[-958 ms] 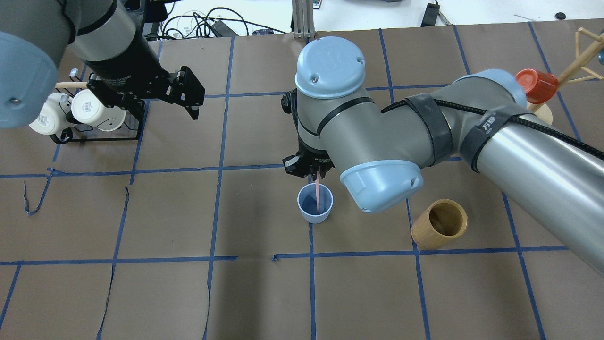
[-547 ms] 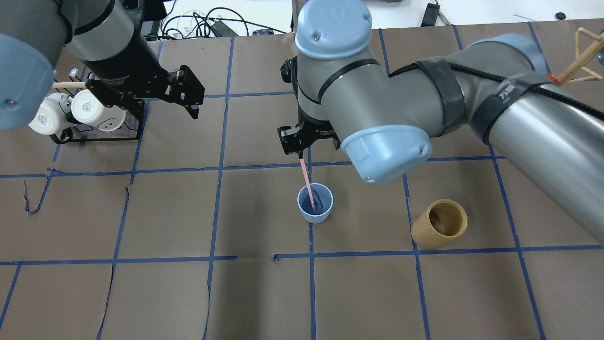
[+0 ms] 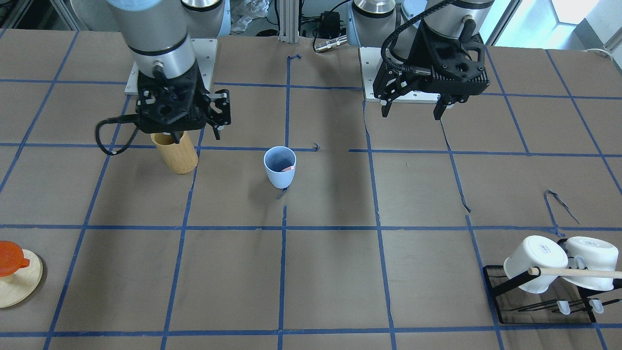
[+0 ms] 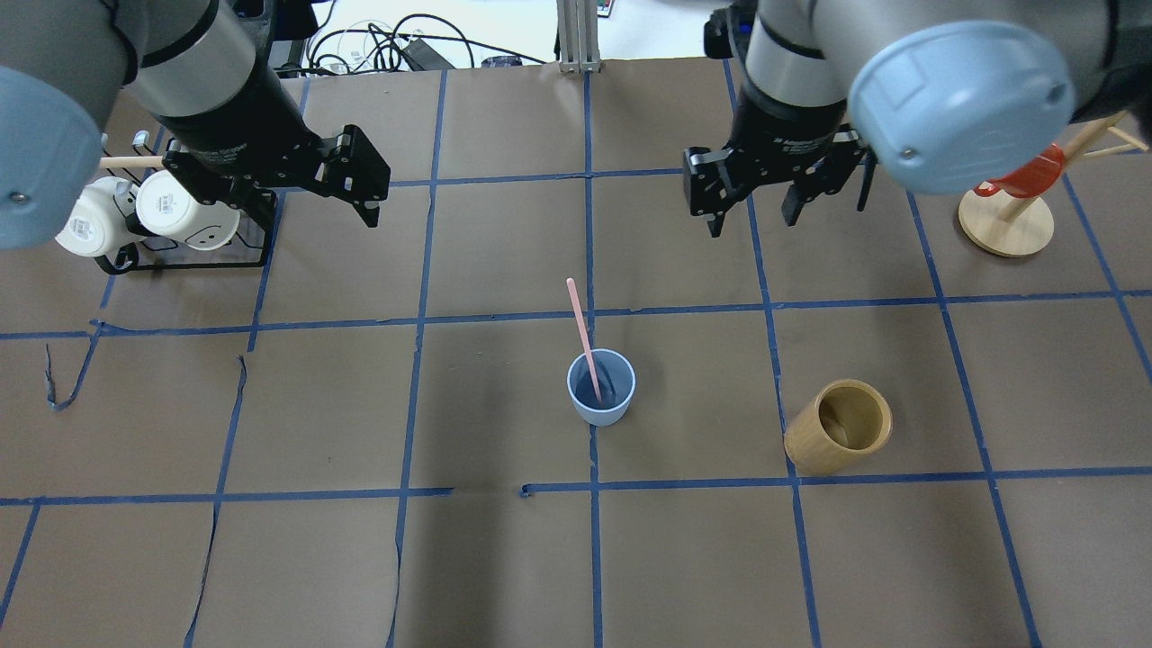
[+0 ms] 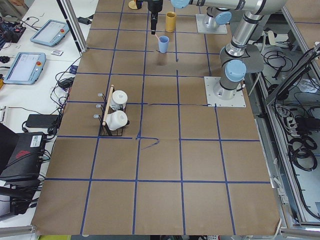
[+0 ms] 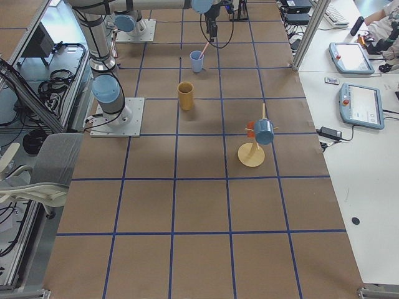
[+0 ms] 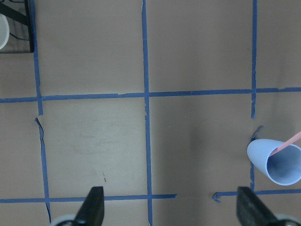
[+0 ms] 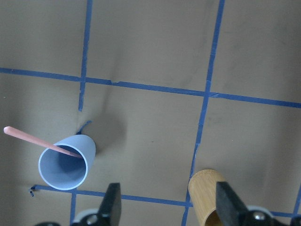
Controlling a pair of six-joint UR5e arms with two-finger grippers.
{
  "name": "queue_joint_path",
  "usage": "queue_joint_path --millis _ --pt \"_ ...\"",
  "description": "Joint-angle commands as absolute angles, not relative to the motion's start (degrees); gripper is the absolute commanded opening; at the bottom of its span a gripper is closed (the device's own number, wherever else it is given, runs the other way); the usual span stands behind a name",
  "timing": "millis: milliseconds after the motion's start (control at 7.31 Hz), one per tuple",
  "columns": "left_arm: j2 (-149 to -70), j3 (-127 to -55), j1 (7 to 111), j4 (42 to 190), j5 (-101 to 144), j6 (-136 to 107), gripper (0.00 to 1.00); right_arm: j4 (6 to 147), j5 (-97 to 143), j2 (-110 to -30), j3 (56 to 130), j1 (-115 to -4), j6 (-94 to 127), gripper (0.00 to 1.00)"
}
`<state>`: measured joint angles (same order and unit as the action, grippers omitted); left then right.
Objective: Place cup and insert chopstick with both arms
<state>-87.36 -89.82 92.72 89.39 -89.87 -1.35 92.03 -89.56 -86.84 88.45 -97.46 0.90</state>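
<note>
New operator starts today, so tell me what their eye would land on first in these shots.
The blue cup at mid-table stands out, with a pink chopstick leaning out over its rim. The left end effector and right end effector hang above the table on either side of it, both open and empty. A bamboo cup stands on the robot's right of the blue cup.

Bright, even light from above covers the brown tabletop [image 4: 504, 558]. Shadows are soft and faint, with a dim patch beside the cup [image 3: 279, 166]. The front-facing view's upper right corner is blown out white. Every view is sharp, except for the moving right arm, blurred in the front and top views.
</note>
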Motion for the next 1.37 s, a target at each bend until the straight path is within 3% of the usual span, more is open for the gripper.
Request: queue_joint_path --millis 0,137,274,411,1232 --pt "-87.28 -89.91 92.72 89.38 -90.09 -1.41 1.0 91.49 -88.69 -90.96 88.77 -94.83 0.0 0.82" --pt "-87.28 -89.91 92.72 89.47 -89.83 -1.41 1.0 92.19 -88.51 -91.23 88.07 -94.83 0.09 0.78" --pt "-87.28 -90.17 92.72 89.39 -89.65 -1.41 1.0 92.2 -88.51 -92.54 88.68 -94.83 0.09 0.98" --pt "-87.19 -90.26 92.72 89.38 -89.74 -1.41 1.0 92.2 -89.29 -92.72 88.68 -94.75 -0.09 1.0" --pt "-87.19 -90.26 92.72 89.38 -89.65 -1.49 1.0 92.2 -88.51 -92.99 88.68 -94.39 -0.18 1.0"
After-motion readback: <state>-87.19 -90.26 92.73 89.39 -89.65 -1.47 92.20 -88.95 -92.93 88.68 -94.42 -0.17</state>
